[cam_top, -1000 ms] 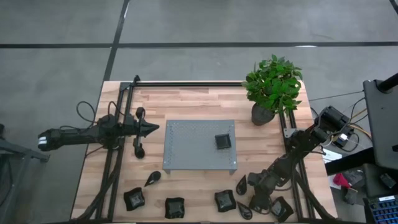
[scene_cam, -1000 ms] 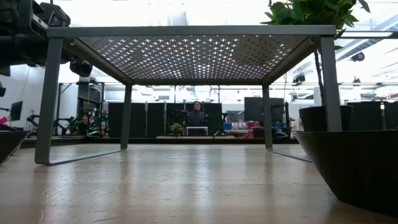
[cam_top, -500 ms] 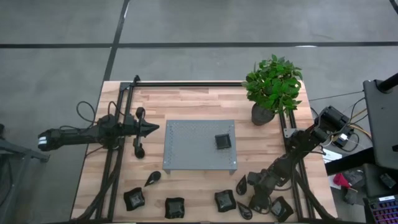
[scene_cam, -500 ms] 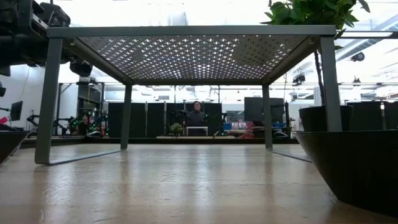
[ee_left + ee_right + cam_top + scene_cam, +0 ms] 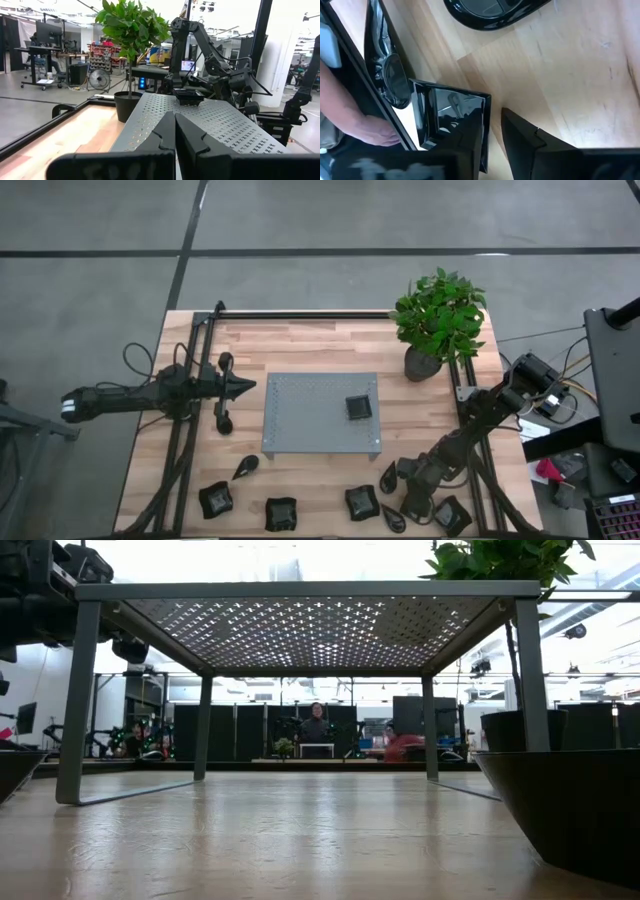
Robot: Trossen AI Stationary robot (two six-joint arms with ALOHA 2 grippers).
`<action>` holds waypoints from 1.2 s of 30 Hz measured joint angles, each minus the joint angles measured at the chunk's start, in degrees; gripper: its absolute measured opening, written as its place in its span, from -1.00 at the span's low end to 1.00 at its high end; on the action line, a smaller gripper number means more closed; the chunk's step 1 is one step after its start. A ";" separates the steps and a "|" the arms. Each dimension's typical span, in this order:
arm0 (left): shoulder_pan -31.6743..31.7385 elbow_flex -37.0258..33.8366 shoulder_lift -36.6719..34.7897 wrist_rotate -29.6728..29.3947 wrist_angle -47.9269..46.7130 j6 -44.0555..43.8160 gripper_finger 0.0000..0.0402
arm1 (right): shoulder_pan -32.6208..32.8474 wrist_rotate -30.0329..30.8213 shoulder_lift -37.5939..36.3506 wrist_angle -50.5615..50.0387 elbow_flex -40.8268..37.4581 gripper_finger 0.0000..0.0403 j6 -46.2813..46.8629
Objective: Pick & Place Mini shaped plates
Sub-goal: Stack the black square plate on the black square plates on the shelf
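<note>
One square plate (image 5: 358,407) is seen on the grey tray (image 5: 300,415); seven more plates (image 5: 279,513) are counted along the table's near edge. The right gripper (image 5: 412,502) is lowered among them, its fingers spread around a square plate's (image 5: 451,122) rim, as only its wrist view reveals. The left gripper (image 5: 174,131), pressed together, is parked beside the tray.

Left arm parked: stretched flat along the tabletop's left side, wrist level, left gripper (image 5: 243,387) pointing inward, jaws pressed together. Right arm reaches in from the right edge, bent down toward the front right of the tabletop, right gripper (image 5: 412,503) low over the surface, jaws parted.
</note>
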 joint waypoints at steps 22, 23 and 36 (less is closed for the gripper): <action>0.00 0.00 0.00 -0.02 -0.02 -0.02 -1.00 | -0.02 -0.91 -0.85 -0.01 -0.11 -0.96 1.89; 0.00 0.00 0.00 -0.02 -0.02 -0.02 -1.00 | -0.08 -1.04 -0.98 -0.08 -0.11 -0.96 1.93; 0.00 0.00 0.00 -0.02 -0.02 0.00 -1.00 | -1.25 -0.23 -10.92 -7.54 -0.11 -0.96 4.99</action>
